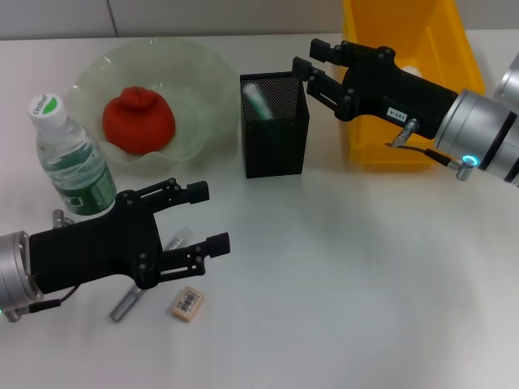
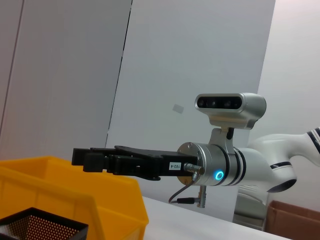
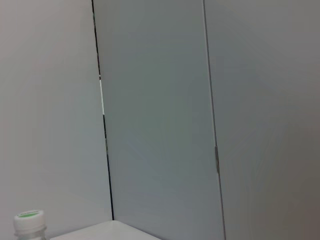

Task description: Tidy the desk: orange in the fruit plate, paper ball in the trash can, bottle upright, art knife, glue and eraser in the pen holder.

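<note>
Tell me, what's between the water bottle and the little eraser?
In the head view, the left pincer hangs open between the bottle and the eraser, partly covering a silver art knife.

My left hand (image 1: 212,217) and right hand (image 1: 311,63): black linkage fingers, silver cylindrical wrists. Right wrist: blue ring light, thin black cable, small white label at 12 o'clock.

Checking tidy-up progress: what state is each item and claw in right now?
orange: in the fruit plate
bottle: upright, capped
glue: inside the pen holder
eraser: flat on the desk
art knife: on the desk, under left claw
left claw: open, empty
right claw: open, near the pen holder
</note>
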`<state>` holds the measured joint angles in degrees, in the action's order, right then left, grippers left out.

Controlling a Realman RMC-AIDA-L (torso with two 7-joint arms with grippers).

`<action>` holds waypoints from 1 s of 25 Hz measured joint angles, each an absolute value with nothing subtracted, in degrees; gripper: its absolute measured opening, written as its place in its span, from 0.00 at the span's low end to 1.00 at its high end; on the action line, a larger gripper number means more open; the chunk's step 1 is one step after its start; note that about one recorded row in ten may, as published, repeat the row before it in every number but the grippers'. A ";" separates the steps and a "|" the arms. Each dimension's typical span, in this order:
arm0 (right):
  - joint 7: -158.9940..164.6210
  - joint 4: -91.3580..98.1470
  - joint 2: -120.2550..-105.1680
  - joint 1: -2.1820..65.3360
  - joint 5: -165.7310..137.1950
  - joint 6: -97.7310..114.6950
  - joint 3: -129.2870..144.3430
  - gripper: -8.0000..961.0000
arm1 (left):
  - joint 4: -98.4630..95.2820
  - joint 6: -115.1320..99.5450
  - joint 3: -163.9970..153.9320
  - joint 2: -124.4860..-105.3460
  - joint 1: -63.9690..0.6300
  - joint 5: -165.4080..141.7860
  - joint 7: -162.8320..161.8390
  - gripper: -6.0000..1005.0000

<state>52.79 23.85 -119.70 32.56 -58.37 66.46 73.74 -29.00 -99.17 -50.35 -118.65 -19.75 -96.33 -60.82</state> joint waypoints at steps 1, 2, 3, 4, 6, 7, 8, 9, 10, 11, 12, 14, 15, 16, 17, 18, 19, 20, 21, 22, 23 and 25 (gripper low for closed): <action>52.79 23.85 -119.70 32.56 -58.37 66.46 73.74 0.40 | -29.00 -99.16 -50.33 -118.65 -19.78 -96.33 -60.82 0.78; 52.78 23.85 -119.71 32.57 -58.36 66.47 73.74 0.40 | -29.00 -99.15 -50.31 -118.65 -19.83 -96.33 -60.82 0.78; 52.79 23.86 -119.71 32.56 -58.31 66.50 73.74 0.40 | -29.00 -99.15 -50.29 -118.65 -19.85 -96.33 -60.82 0.78; 52.79 23.93 -119.71 32.49 -58.27 66.64 73.69 0.40 | -29.02 -99.14 -50.26 -118.65 -19.87 -96.33 -60.82 0.78; 53.01 24.28 -119.71 32.20 -58.20 67.07 73.49 0.40 | -29.03 -99.14 -50.24 -118.65 -19.87 -96.33 -60.82 0.78; 53.18 24.49 -119.71 32.03 -58.18 67.40 73.42 0.40 | -29.08 -99.14 -50.21 -118.65 -19.87 -96.33 -60.82 0.78; 53.40 24.69 -119.70 31.89 -58.18 67.77 73.40 0.40 | -29.08 -99.14 -50.21 -118.65 -19.87 -96.33 -60.82 0.78; 53.76 24.81 -119.66 31.79 -58.17 68.12 73.38 0.40 | -29.12 -99.14 -50.18 -118.65 -19.87 -96.33 -60.82 0.78; 54.54 24.96 -119.53 31.57 -58.15 68.74 73.22 0.40 | -29.14 -99.13 -50.18 -118.65 -19.87 -96.33 -60.82 0.78; 54.54 24.96 -119.53 31.57 -58.15 68.74 73.22 0.40 | -29.14 -99.14 -50.18 -118.65 -19.86 -96.33 -60.82 0.78; 54.86 25.03 -119.48 31.45 -58.14 69.05 73.15 0.40 | -29.14 -99.14 -50.18 -118.65 -19.86 -96.33 -60.82 0.78; 55.07 25.36 -119.41 31.19 -58.13 69.32 73.11 0.40 | -29.07 -99.13 -50.18 -118.65 -19.86 -96.33 -60.82 0.78; 55.78 26.17 -119.39 30.78 -58.13 69.39 73.23 0.40 | -29.04 -99.14 -50.18 -118.65 -19.86 -96.33 -60.82 0.78; 56.93 26.99 -119.34 30.44 -58.36 69.42 73.46 0.40 | -29.01 -99.14 -50.17 -118.65 -19.86 -96.32 -60.82 0.78; 56.93 26.99 -119.34 30.44 -58.36 69.42 73.46 0.40 | -29.01 -99.14 -50.17 -118.65 -19.86 -96.32 -60.82 0.78; 59.73 28.96 -119.25 29.69 -59.61 69.75 73.88 0.40 | -29.01 -99.27 -50.12 -118.65 -19.86 -96.26 -60.82 0.78; 59.73 28.96 -119.25 29.69 -59.61 69.75 73.88 0.40 | -29.01 -99.27 -50.12 -118.65 -19.86 -96.26 -60.82 0.78; 61.39 30.42 -119.22 29.17 -60.72 70.24 73.96 0.40 | -29.14 -99.46 -50.10 -118.63 -19.76 -96.21 -60.82 0.78; 62.96 32.05 -119.21 28.57 -61.92 70.89 73.96 0.40 | -29.14 -99.46 -50.10 -118.63 -19.76 -96.21 -60.82 0.78; 64.36 33.88 -119.20 27.87 -63.18 71.67 73.87 0.40 | -29.25 -99.52 -50.06 -118.60 -19.65 -96.16 -60.82 0.78; 65.64 35.55 -119.20 27.27 -64.28 72.32 73.80 0.40 | -29.32 -99.53 -50.01 -118.60 -19.61 -96.13 -60.82 0.78; 70.57 40.63 -119.18 25.44 -67.67 73.78 73.71 0.40 | -29.42 -99.62 -49.67 -118.56 -19.44 -96.02 -60.82 0.78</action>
